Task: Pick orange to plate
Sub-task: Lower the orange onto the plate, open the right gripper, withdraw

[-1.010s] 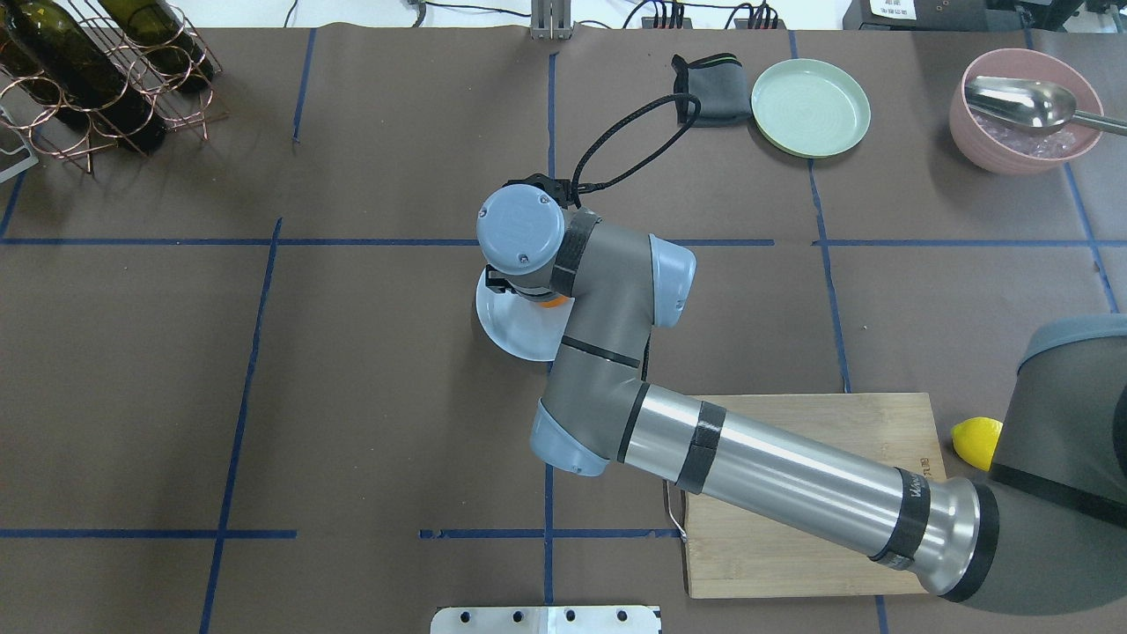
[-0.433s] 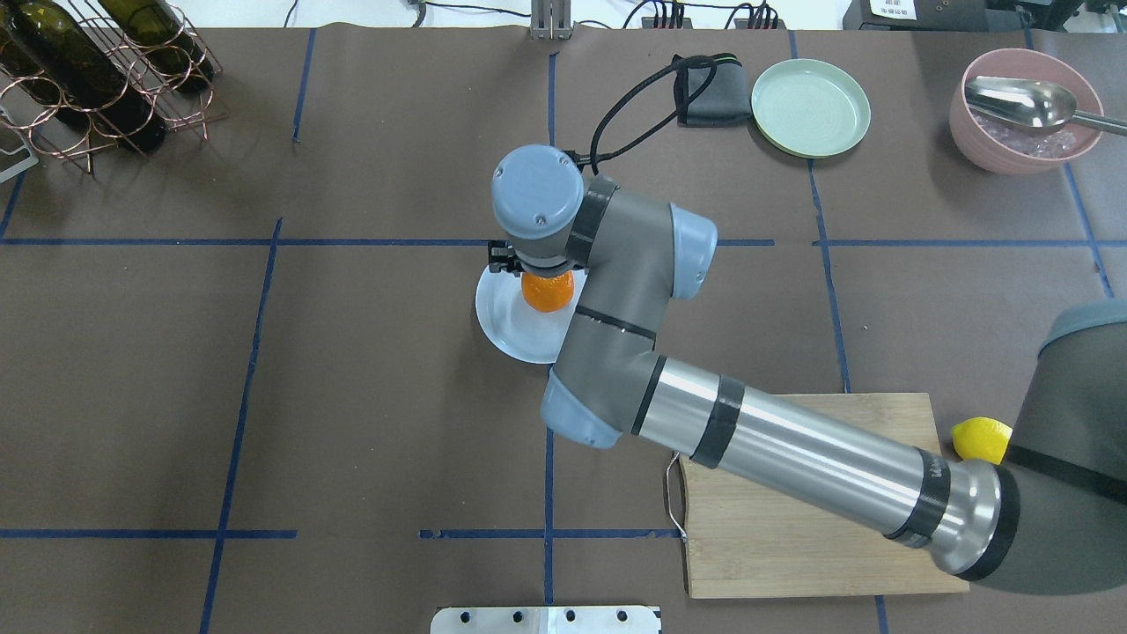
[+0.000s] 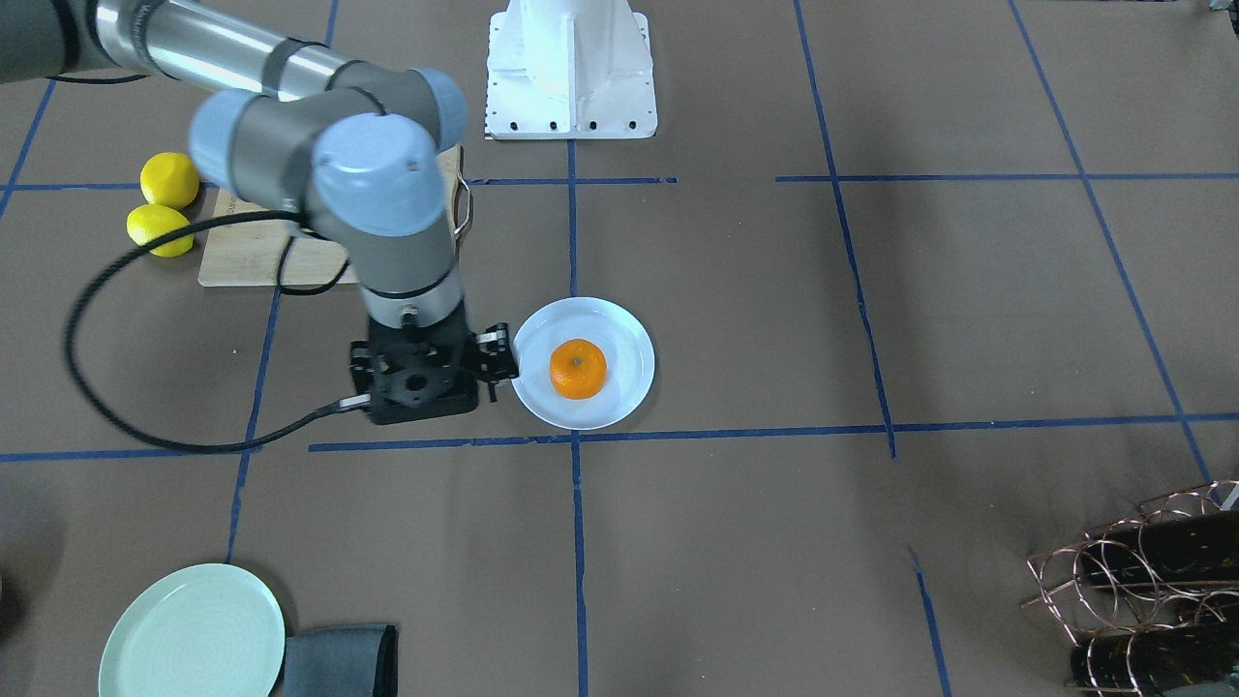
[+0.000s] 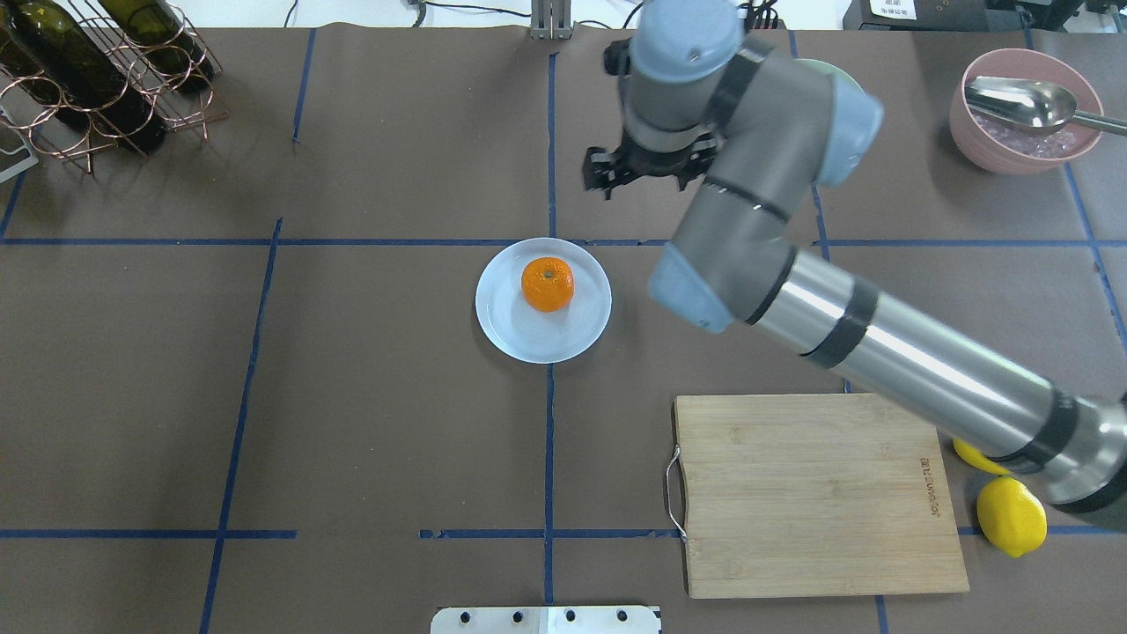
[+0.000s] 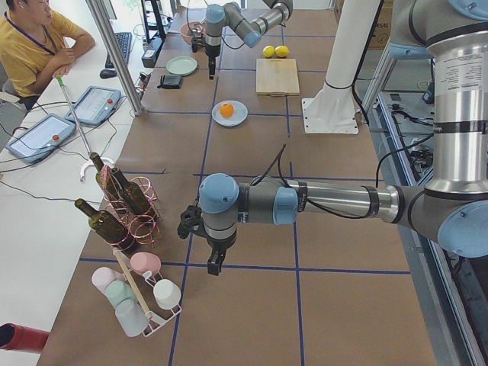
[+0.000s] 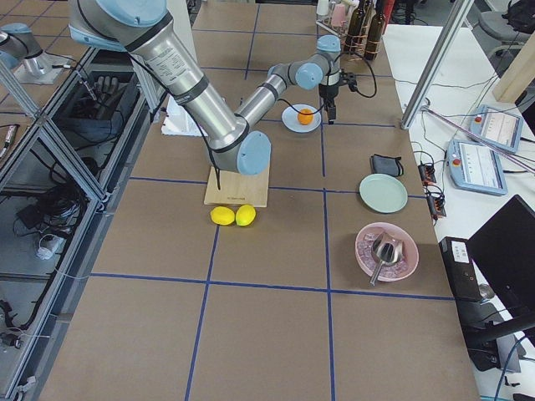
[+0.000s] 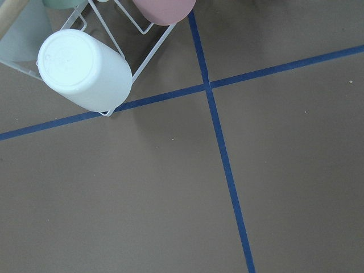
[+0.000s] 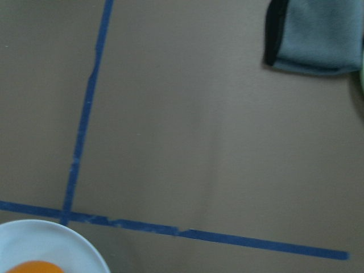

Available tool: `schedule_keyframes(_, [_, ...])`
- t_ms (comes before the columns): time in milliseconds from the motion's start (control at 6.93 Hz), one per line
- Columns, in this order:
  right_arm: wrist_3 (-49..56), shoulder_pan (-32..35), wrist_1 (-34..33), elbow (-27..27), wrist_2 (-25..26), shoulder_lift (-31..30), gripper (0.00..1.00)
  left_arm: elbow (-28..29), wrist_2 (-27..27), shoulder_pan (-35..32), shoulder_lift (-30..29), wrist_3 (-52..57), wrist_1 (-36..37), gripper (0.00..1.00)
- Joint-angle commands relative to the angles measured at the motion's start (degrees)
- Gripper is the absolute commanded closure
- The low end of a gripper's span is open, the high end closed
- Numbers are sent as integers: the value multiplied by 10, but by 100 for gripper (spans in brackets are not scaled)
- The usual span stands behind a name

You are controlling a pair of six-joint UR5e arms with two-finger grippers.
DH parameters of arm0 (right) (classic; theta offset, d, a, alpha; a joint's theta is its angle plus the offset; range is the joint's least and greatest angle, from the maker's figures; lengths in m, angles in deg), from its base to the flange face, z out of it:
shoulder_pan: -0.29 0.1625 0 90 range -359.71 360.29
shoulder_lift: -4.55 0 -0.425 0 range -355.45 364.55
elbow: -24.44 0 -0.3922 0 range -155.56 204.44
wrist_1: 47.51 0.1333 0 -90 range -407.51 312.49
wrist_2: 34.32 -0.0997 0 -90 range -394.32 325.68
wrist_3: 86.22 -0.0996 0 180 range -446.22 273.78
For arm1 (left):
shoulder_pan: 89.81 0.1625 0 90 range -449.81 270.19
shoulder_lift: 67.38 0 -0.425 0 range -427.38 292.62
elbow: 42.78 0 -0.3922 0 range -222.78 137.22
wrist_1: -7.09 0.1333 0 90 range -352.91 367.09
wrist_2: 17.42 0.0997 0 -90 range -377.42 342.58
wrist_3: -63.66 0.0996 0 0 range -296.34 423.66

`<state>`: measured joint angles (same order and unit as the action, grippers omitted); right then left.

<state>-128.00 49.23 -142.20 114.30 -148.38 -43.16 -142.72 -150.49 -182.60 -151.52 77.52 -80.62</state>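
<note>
The orange [image 4: 547, 283] sits on the pale bluish-white plate [image 4: 528, 348] at the table's middle, stem dot up, with nothing touching it. My right gripper [image 4: 647, 172] hangs above the table beyond the plate and to its right. It is open and holds nothing. From the front, the right gripper [image 3: 418, 387] is beside the plate [image 3: 629, 387], clear of the orange [image 3: 578, 369]. The right wrist view catches only the plate's rim [image 8: 57, 233] and a sliver of orange [image 8: 35, 267]. My left gripper [image 5: 216, 267] shows only in the exterior left view, far from the plate; I cannot tell whether it is open or closed.
A wooden cutting board [image 4: 810, 493] lies near right, with two lemons [image 4: 1011, 515] beside it. A pale green plate [image 3: 192, 634] and grey cloth [image 3: 339, 660] lie at the far side. A pink bowl with a spoon [image 4: 1026, 110] and a bottle rack [image 4: 97, 70] occupy the far corners.
My right gripper let go of the orange, rose and swung away to the far right. The orange stays on the plate, now fully uncovered.
</note>
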Motion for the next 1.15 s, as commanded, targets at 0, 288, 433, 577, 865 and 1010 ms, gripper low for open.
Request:
schedule_keyframes(0, [311,165,-49,86,-94,-150,0,-1,-1,1,0,-35,2,0])
schedule_keyframes(288, [545,295,-90,80,-132,-225,0,-5,-2,1,-1,-50,-2,0])
schedule_keyframes(433, [582,339,-101,87,-125,-280,0,-7,-2,1,-1,-49,-4,0])
schedule_keyframes(577, [588,372,-66,83,-123,-341,0,-5,-17,1,-1,-49,-5,0])
schedule_keyframes(865, [580,405,-30,47,-127,-396,0,-6,-25,1,-1,-48,-4,0])
schedule_keyframes(1010, [579,407,-28,46,-143,-420,0,-6,-25,1,6,-48,-4,0])
